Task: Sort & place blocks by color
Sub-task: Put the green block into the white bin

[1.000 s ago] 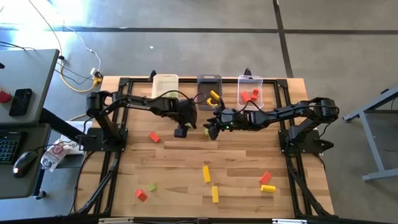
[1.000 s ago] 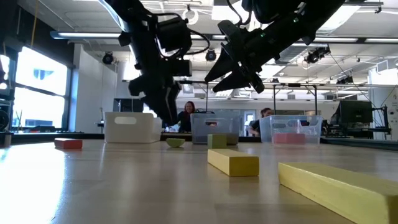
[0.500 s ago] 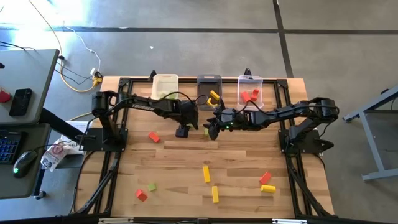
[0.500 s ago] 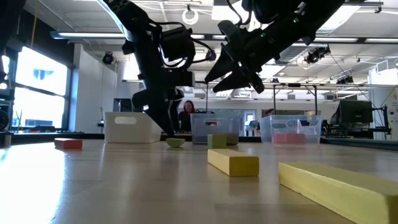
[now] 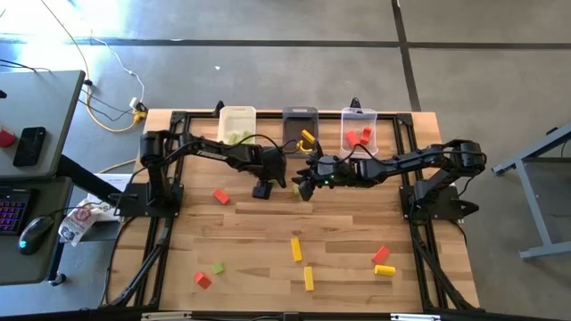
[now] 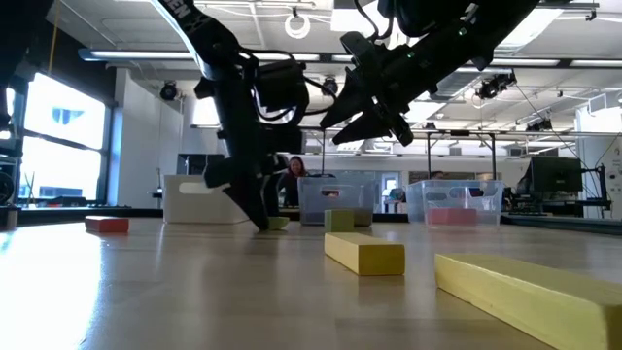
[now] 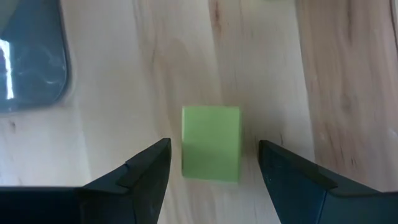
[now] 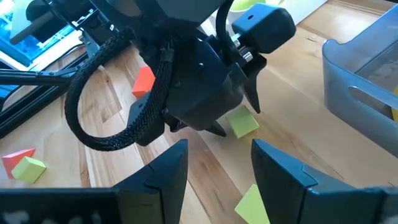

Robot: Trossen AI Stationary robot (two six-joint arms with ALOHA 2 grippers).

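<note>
A light green cube-like block [image 7: 211, 144], matte and square-edged, is seen lying on the pale wooden table [image 7: 348, 74] between the spread fingers of the left gripper [image 7: 211, 163], untouched. The right gripper [image 8: 214, 162] is held open, empty, nearby. Bright office space lies behind.

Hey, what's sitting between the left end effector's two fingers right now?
A light green cube lies on the wooden table between the open fingers of the left end effector, untouched. The left wrist view shows it.
</note>
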